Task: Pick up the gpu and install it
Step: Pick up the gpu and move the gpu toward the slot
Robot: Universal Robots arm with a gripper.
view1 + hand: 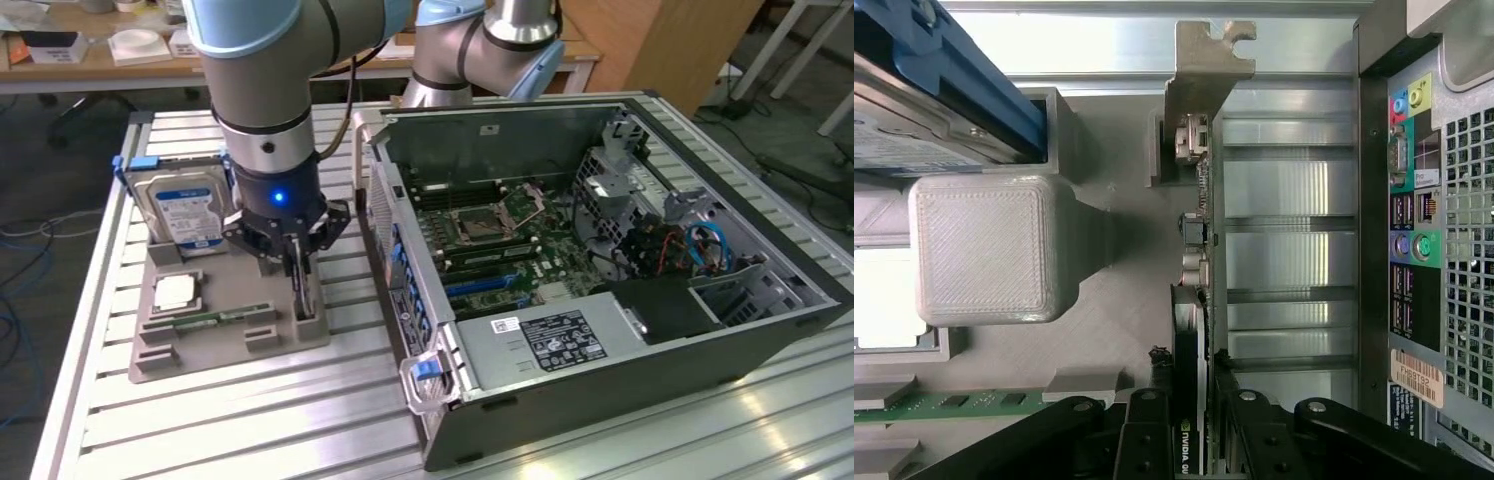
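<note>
The gripper (295, 266) is lowered onto the gpu (306, 296), and in the wrist view its fingers (1152, 420) are seen closed against both faces of the card, which is judged to be clamped. The gpu (1199, 300) is stood on its edge in a slot of the grey printed holder (287, 338), directly under the gripper. Its long axis is laid parallel to the rear wall of the open computer case (601, 350), which is placed just beside the holder, at the exterior view's right. The silver bracket (1204, 75) is found at the end away from the fingers. On the card's edge "NVIDIA" is read. The hard drive (184, 205) label cannot be read.
</note>
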